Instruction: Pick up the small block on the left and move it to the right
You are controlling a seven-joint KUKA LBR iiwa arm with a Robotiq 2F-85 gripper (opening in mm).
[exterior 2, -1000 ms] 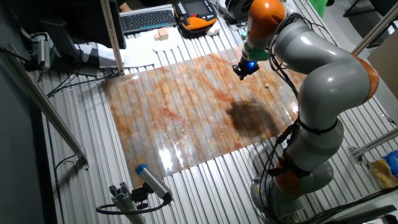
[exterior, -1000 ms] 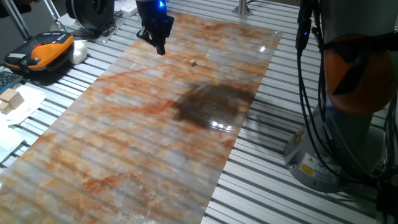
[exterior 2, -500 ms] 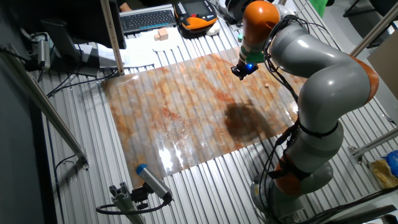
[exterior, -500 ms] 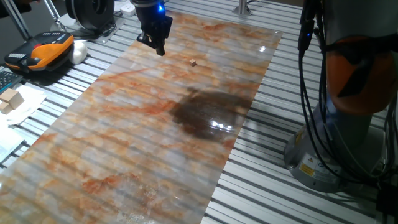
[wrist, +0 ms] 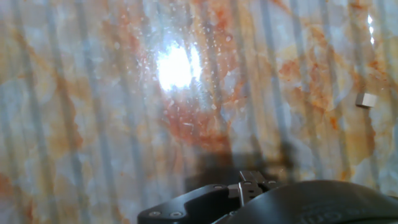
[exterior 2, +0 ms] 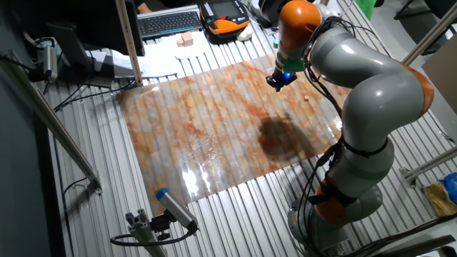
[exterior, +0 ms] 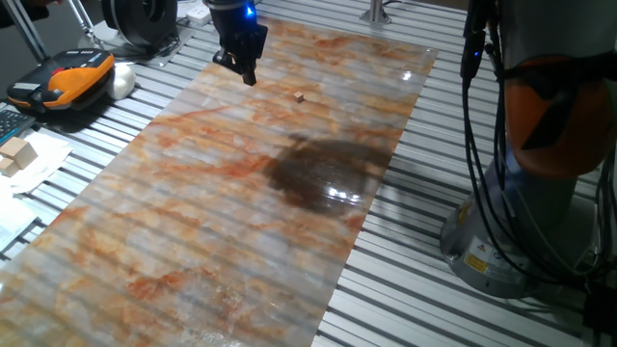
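- The marbled sheet [exterior: 241,193] looks glossy and smooth, catching lamp glare.
- The slatted table [exterior: 453,308] is ribbed bare metal.
- The small block [exterior: 300,96] looks like matt pale wood.

block: the small block [exterior: 300,96], a tiny light-tan wooden cube
state: loose, untouched, nothing holding it
pose: flat on one face on the marbled sheet [exterior: 241,193]
place: well apart from the gripper [exterior: 247,73], which hangs above the sheet; near the right edge in the hand view [wrist: 366,99]; a speck in the other fixed view [exterior 2: 306,99]
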